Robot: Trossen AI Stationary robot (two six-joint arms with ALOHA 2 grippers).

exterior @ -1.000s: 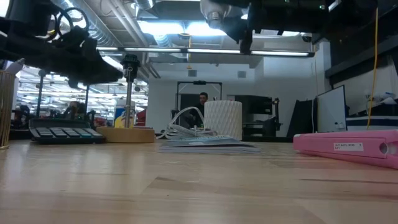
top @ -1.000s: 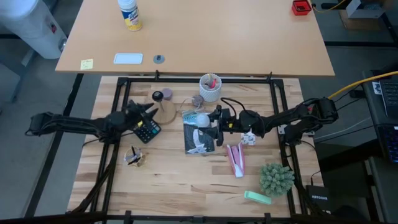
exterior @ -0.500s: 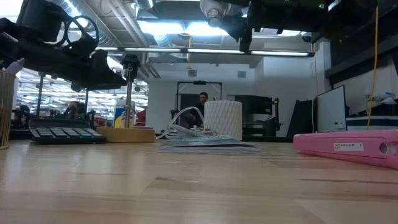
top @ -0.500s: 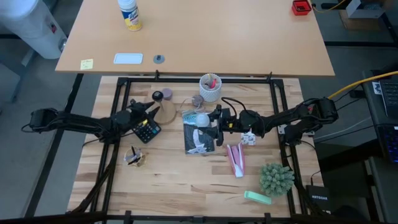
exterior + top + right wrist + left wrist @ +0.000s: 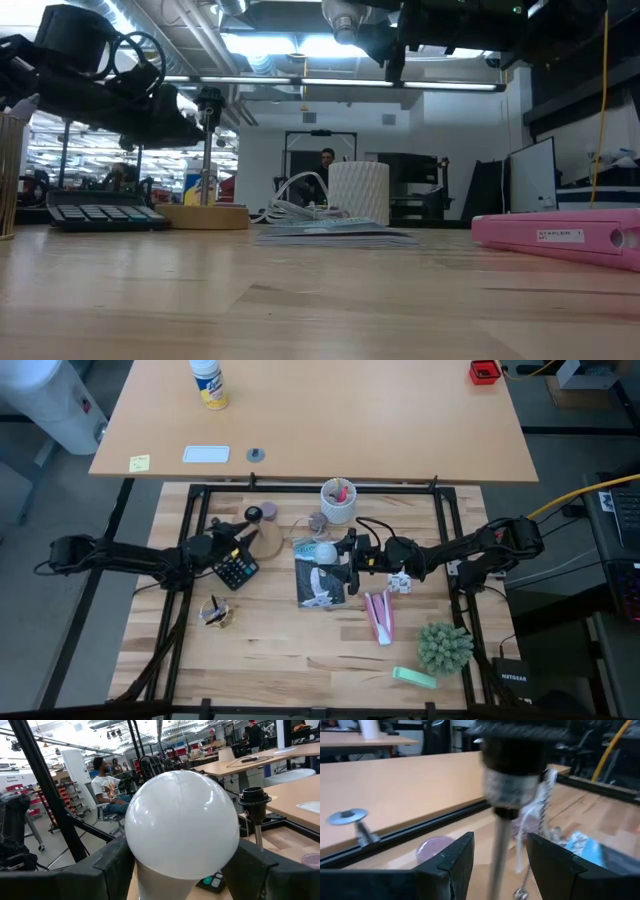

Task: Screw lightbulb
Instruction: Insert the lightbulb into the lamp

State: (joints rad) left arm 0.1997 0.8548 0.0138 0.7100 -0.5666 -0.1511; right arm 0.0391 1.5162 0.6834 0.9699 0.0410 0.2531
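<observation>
Lightbulb (image 5: pixel 181 822), smooth frosted globe, sits clamped in right end effector (image 5: pixel 180 865); left end effector (image 5: pixel 497 857) gapes.

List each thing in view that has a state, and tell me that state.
lightbulb: held off the table in the right gripper, not screwed in
socket post: upright, empty, between the left gripper fingers
left gripper: open
white cup: upright, holding red items

Table (image 5: pixel 300 650) seen straight down from overhead; same table viewed level from tabletop height, facing room. Socket post (image 5: pixel 512 775) framed close by left wrist camera, farther off (image 5: pixel 254 800) by right wrist camera, shared by both.
</observation>
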